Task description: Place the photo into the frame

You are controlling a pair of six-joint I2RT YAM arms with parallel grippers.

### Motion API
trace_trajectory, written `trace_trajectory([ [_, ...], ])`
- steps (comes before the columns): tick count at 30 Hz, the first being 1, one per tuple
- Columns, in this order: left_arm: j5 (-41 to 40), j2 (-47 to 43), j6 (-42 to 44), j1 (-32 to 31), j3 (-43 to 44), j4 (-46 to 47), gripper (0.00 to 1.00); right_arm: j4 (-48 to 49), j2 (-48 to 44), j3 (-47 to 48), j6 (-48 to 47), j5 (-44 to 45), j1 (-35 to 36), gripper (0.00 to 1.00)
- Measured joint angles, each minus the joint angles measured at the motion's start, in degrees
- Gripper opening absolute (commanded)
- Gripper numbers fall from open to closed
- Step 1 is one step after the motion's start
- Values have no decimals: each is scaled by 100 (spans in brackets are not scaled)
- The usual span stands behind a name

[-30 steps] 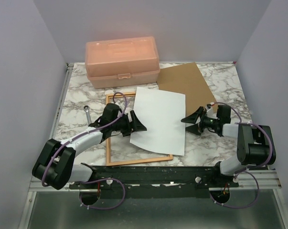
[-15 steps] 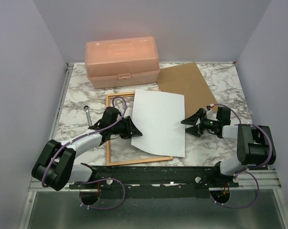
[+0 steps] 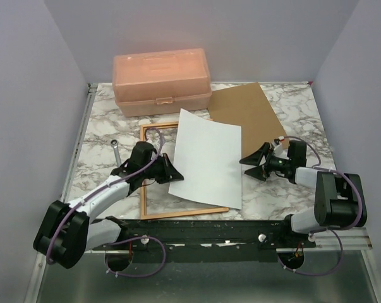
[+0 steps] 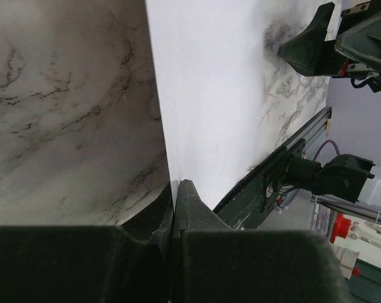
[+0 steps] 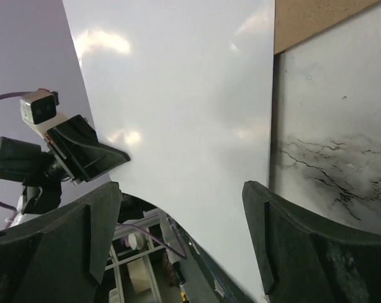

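We are seeing the left jaws pinched shut on the left edge of the photo (image 3: 206,161), where a second ago they were standing wide open astride that edge. The sheet is now a little further left and more skewed than it was. The right jaws are gaping about as wide as before and are holding nothing.

The photo is being held up, white side up, over the middle of the bench (image 3: 98,123), covering the right side of the frame (image 3: 143,189). Its far right corner is overlapping the brown backing board (image 3: 253,107). The frame's left and near rails are showing. A peach box (image 3: 162,79) is sitting along the far edge, and a small wrench (image 3: 115,146) is lying just left of the frame. Bare marble is showing toward the left edge and toward the near right corner.

In the left wrist view the sheet's edge is running straight into the closed jaws. In the right wrist view the photo's right edge is just ahead of the open jaws, not touching either finger.
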Motion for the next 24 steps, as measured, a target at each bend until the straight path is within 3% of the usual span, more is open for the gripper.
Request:
trace_trajectory([
  [12, -461, -1928, 94, 0, 175, -595, 0, -1191, -809, 400, -601, 590, 269, 96],
  [24, -992, -3547, 365, 20, 1176, -1213, 0, -2317, -859, 1276, -857, 2085, 1670, 96],
])
